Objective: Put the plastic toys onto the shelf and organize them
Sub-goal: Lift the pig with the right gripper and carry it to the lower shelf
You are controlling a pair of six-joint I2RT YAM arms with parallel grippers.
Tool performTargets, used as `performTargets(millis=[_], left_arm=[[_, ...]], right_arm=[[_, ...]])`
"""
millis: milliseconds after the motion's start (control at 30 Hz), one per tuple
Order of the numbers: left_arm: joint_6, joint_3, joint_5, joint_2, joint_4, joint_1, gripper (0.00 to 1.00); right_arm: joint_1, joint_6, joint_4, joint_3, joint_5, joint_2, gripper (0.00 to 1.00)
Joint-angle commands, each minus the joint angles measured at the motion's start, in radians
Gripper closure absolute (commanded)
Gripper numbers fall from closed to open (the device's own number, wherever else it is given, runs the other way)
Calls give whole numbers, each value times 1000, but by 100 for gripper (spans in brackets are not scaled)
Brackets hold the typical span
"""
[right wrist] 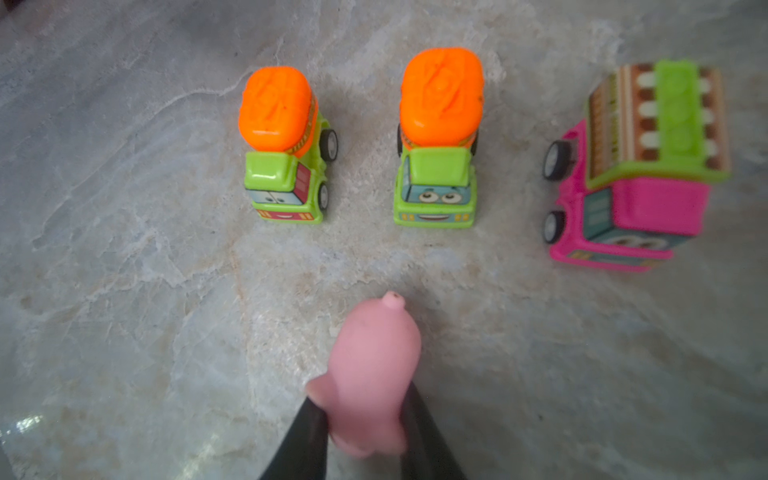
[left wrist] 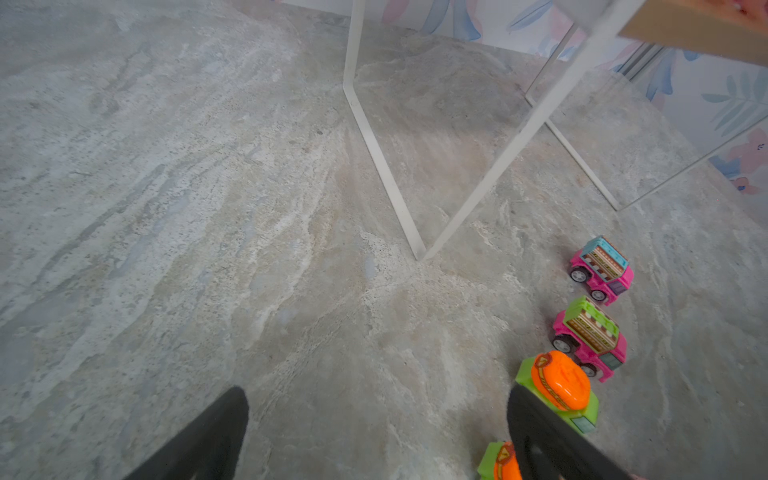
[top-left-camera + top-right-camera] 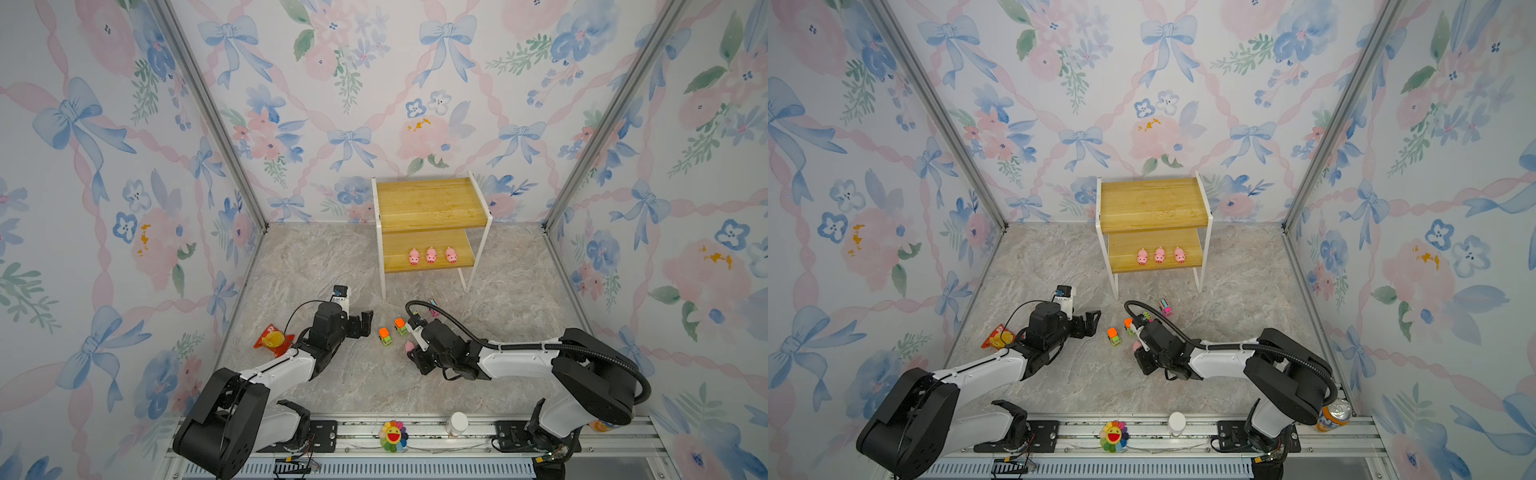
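Observation:
The shelf (image 3: 428, 203) stands at the back, with three pink pigs (image 3: 431, 255) in a row on its lower board. My right gripper (image 1: 365, 415) is shut on another pink pig (image 1: 370, 365), low over the floor (image 3: 409, 345). Just beyond it stand two green cars with orange tops (image 3: 385, 336) (image 3: 401, 326) and a pink car (image 1: 631, 183). A second pink car (image 3: 1165, 307) sits nearer the shelf. My left gripper (image 3: 365, 324) hangs open and empty, left of the green cars; one finger (image 2: 540, 440) partly hides them in the left wrist view.
An orange-red snack packet (image 3: 272, 338) lies by the left arm. On the front rail sit a rainbow flower (image 3: 392, 435), a white bottle (image 3: 457, 423) and an orange can (image 3: 1333, 415). The shelf's white legs (image 2: 374, 145) stand ahead of the left gripper.

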Motion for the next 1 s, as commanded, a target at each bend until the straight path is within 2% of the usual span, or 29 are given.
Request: performTargets(millis=[0, 433, 667, 967], left_arm=[[-8, -12, -13, -15, -21, 5, 2], [-8, -13, -12, -23, -22, 5, 2], [-5, -7, -8, -22, -22, 5, 2], [17, 22, 22, -7, -26, 5, 2]], right_arm=[[12, -6, -7, -8, 21, -34, 72], [14, -22, -45, -14, 43, -171, 73], [9, -87, -57, 37, 66, -273, 73], [-81, -176, -48, 172, 51, -286, 73]])
